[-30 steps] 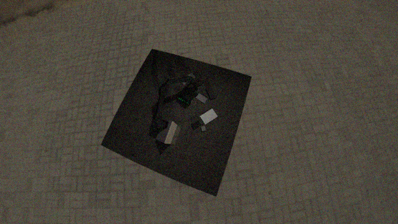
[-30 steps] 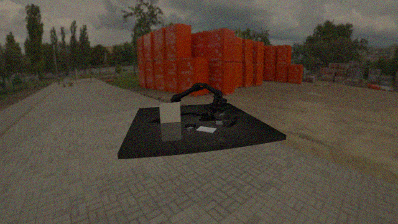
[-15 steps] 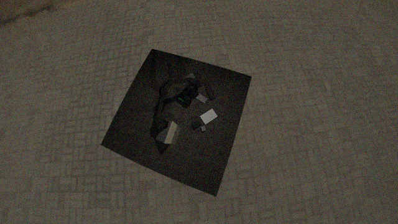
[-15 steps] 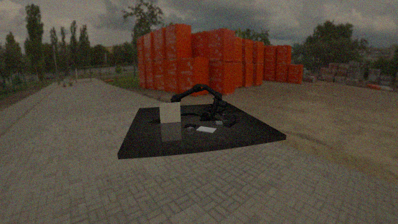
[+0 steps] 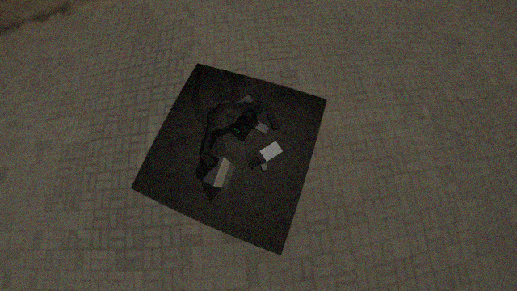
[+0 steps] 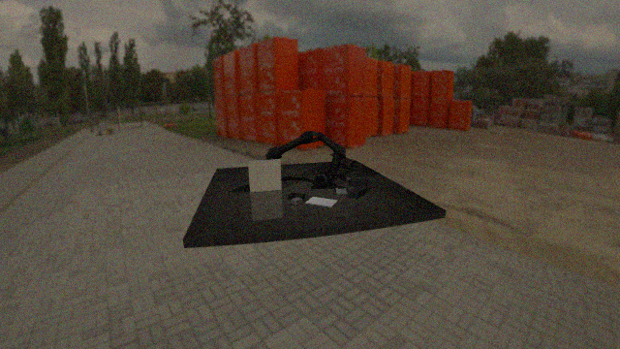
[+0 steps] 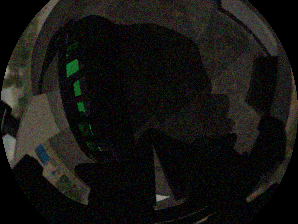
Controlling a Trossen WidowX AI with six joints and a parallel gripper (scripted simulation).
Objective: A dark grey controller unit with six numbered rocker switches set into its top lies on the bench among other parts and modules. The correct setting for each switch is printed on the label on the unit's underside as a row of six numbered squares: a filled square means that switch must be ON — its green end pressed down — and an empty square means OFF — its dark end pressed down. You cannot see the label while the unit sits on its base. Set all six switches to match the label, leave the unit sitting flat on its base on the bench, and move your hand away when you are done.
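Note:
The dark controller unit (image 5: 243,137) sits on the bench (image 5: 258,210) (image 6: 218,228), partly hidden under the arm. In the wrist view its row of switches (image 7: 77,88) runs down the left. Three switches there show bright green faces and the ones towards both ends show dim green; their exact tilt is too dark to read. The label is not in view. My gripper (image 7: 149,131) is shut and holds nothing. Its fingertips are close to the unit, to the right of the switch row in the wrist view; whether they touch it cannot be told.
A pale upright panel (image 5: 222,173) (image 6: 264,175) stands near the arm's base. A white sheet (image 5: 271,151) (image 6: 322,202) lies beyond the unit. A light grey block (image 5: 262,128) (image 6: 341,191) is close beside the unit. A dark block (image 5: 273,120) and a small grey piece (image 5: 264,166) lie farther out.

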